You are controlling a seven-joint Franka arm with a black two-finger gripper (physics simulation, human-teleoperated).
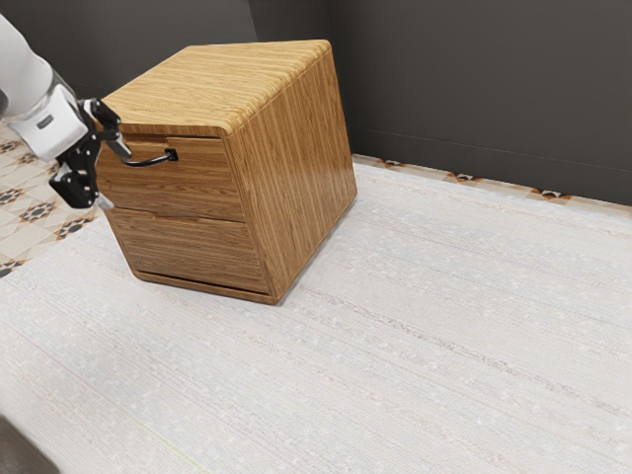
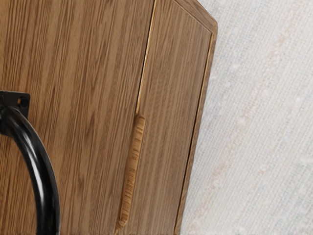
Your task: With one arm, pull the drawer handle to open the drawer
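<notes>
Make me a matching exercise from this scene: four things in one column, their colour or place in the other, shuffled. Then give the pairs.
Things
1. handle
2. gripper
3. wall
4. cabinet

Descriptions
A. dark grey, behind everything else
B. wood-grained, standing on the pale floor
C. black curved bar on the upper drawer
D. black, at the bar's end toward the exterior view's left

Pairs: 1-C, 2-D, 3-A, 4-B
</notes>
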